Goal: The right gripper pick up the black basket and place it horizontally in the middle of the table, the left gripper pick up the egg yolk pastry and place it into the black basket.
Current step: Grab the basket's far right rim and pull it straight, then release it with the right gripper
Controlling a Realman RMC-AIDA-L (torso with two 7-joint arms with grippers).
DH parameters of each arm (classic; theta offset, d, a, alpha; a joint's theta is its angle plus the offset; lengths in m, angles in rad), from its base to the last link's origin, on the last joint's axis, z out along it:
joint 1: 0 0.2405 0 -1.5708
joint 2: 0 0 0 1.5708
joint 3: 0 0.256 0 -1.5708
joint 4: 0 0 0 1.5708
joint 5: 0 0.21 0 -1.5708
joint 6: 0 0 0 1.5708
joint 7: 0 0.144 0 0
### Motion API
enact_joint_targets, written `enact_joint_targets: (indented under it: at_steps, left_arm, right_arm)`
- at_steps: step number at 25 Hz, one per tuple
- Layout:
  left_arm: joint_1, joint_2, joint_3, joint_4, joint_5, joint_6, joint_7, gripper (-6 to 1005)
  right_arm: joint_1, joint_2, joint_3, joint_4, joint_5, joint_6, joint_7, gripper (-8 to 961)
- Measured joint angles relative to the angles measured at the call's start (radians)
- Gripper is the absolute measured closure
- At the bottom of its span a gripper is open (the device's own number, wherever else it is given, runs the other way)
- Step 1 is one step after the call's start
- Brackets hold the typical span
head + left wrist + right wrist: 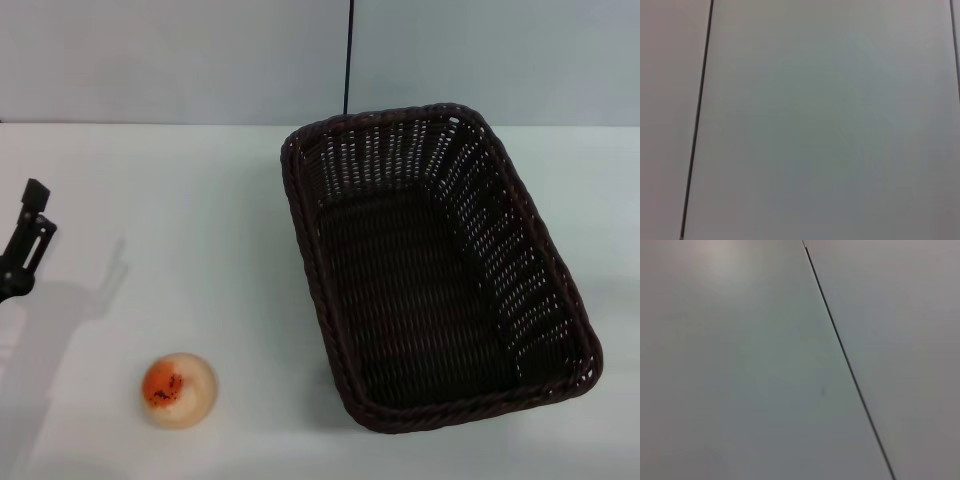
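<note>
Two task items show in the head view, and neither looks handled yet. I take the black basket [440, 265] as my landmark: it sits on the table [200, 200] empty, mouth up, its long axis running away from me and skewed, the near end swung toward my right. I judge that this is not the horizontal, centred placement asked for, so step one remains open. The egg yolk pastry [179, 390] lies on the bare tabletop well apart from the basket, off its near-left corner, orange top up. It is outside the basket, so step two is also open.

The left gripper [25, 245] pokes in far to the left of the basket, level with its middle, raised off the surface and casting a shadow toward the pastry. Only one side of the claw shows at the frame edge; I cannot tell whether the fingers are parted or closed. It holds nothing that I can see. The right gripper does not appear in this view at all.

Left wrist view: only a pale wall panel with a dark seam. No fingers, no pastry, no basket.

Right wrist view: again a pale panel crossed by one thin dark seam. No fingers, no basket.

Assessment: by my reading, nothing is done. Remaining: right arm grasps the basket rim, turns and centres it; left arm then fetches the pastry and drops it inside.
</note>
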Motion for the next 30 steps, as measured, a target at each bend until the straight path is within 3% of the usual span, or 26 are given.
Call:
enact_joint_targets:
  at_steps: [5,13,15,18,21,25,27,30]
  left_arm:
    - [0.015,0.002,-0.003,0.002,-0.002,0.018,0.0,181]
    - [0.012,0.002,-0.003,0.004,-0.002,0.018,-0.001,181]
    - [0.011,0.002,-0.007,0.004,-0.005,0.02,-0.001,181]
    - [0.008,0.002,-0.008,0.004,-0.007,0.02,-0.001,182]
    - [0.006,0.002,-0.008,0.005,-0.006,0.012,-0.002,182]
    - [0.004,0.002,-0.008,0.01,-0.005,-0.004,-0.002,182]
    - [0.003,0.002,-0.008,0.013,-0.003,-0.006,-0.002,182]
    - [0.001,0.002,-0.008,0.019,-0.002,-0.006,-0.002,182]
  right_arm:
    - [-0.036,-0.001,0.008,-0.218,-0.112,0.043,0.277,204]
    - [-0.043,-0.015,0.027,-0.793,-0.473,0.137,0.959,220]
    - [-0.008,-0.039,0.029,-0.945,-0.598,0.126,1.158,225]
    - [0.081,-0.093,0.029,-1.114,-0.814,0.066,1.421,231]
    - [0.196,-0.146,0.029,-1.198,-1.044,-0.019,1.591,237]
    - [0.393,-0.218,0.0,-1.159,-1.349,-0.131,1.724,246]
    - [0.469,-0.237,-0.03,-1.121,-1.46,-0.154,1.749,250]
    - [0.552,-0.247,-0.098,-1.054,-1.562,-0.151,1.776,256]
